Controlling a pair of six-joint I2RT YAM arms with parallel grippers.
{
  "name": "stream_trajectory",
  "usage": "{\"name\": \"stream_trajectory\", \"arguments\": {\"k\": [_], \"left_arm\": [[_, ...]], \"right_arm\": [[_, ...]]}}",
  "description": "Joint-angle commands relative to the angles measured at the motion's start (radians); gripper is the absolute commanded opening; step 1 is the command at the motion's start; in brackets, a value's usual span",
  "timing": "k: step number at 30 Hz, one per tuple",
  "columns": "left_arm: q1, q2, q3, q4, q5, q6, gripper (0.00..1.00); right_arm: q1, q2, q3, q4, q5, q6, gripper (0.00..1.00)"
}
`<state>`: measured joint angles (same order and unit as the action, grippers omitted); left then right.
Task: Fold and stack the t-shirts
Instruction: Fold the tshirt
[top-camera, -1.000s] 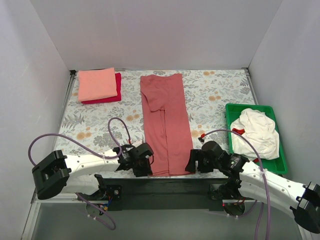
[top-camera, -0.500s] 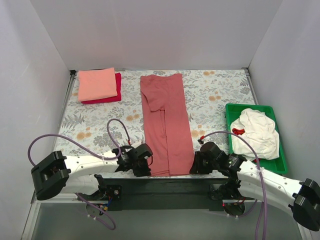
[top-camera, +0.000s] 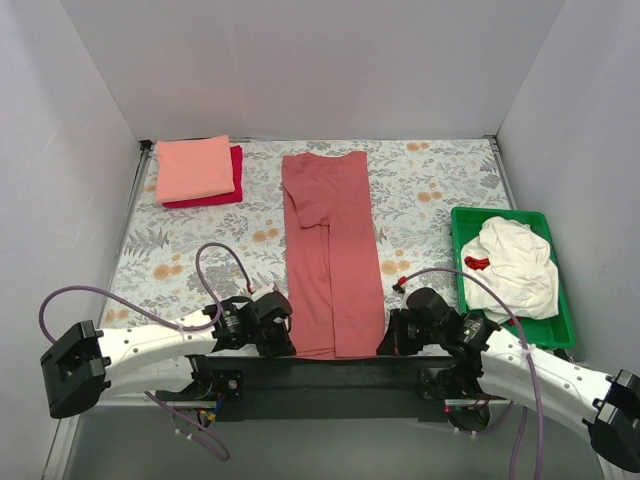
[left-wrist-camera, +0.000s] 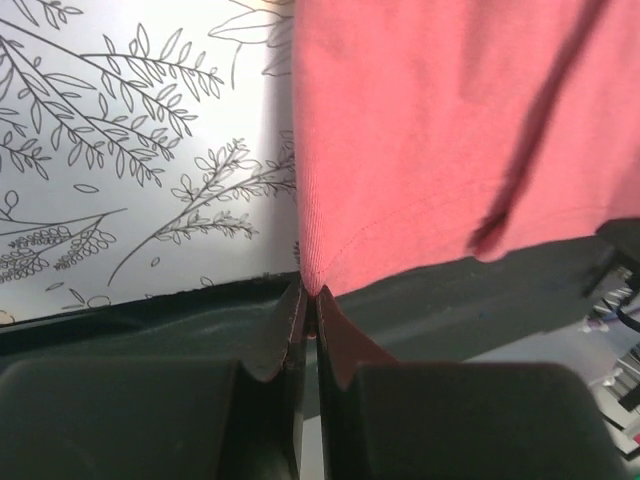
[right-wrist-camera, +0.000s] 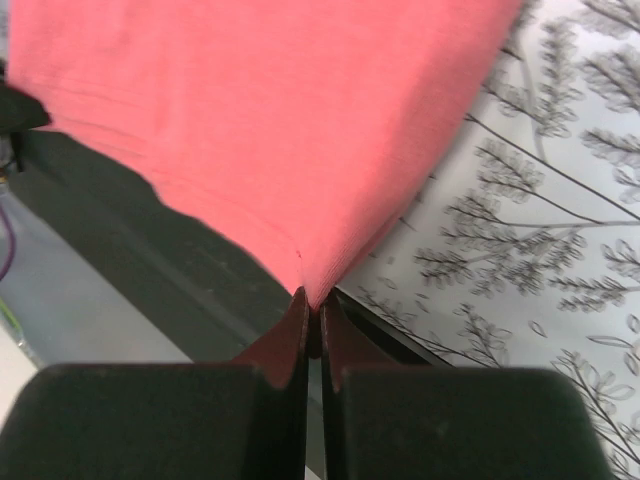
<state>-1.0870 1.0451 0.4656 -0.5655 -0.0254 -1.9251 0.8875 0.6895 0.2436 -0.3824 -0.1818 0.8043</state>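
Where the top view is read as a clock face, the dusty brick-red t-shirt (top-camera: 332, 255) lies as a long folded strip through the centre of the table (top-camera: 440, 190). It runs from 12 o'clock to 6 o'clock, and its near hem reaches the dark edge strip (top-camera: 340, 372).

The left gripper (left-wrist-camera: 308, 295) sits at 7 o'clock of this shirt. Its fingers are pressed together on the near-left hem corner, with a tuck of red fabric caught between them.

The right gripper (right-wrist-camera: 312, 300) sits at 5 o'clock of the shirt. Its fingers are likewise pressed together, pinching the near-right hem corner.

At 10 o'clock, in the far-left corner, the salmon-pink t-shirt (top-camera: 195, 167) lies folded on the folded crimson t-shirt (top-camera: 237, 168), which shows along the right and near edges.

At 4 o'clock, the green tray (top-camera: 462, 215) holds the crumpled cream-white t-shirt (top-camera: 515, 265).
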Motion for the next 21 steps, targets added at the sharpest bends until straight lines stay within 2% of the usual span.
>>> {"name": "stream_trajectory", "arguments": {"k": [1,5,15,17,21], "left_arm": [[-0.004,-0.057,-0.010,-0.007,-0.005,0.005,0.00],[-0.004,-0.056,0.021,0.042,-0.039,0.017,0.00],[0.010,0.090,0.229,-0.022,-0.315,0.078,0.00],[0.042,0.130,0.269,-0.033,-0.381,0.080,0.00],[0.125,0.184,0.341,-0.024,-0.419,0.118,0.00]], "right_arm": [[0.004,-0.038,-0.010,0.098,-0.074,-0.028,0.01],[0.002,-0.021,0.031,0.145,-0.025,-0.042,0.01],[0.001,0.102,0.215,0.143,0.215,-0.126,0.01],[-0.005,0.152,0.267,0.143,0.284,-0.149,0.01],[-0.042,0.249,0.368,0.151,0.337,-0.203,0.01]]}}
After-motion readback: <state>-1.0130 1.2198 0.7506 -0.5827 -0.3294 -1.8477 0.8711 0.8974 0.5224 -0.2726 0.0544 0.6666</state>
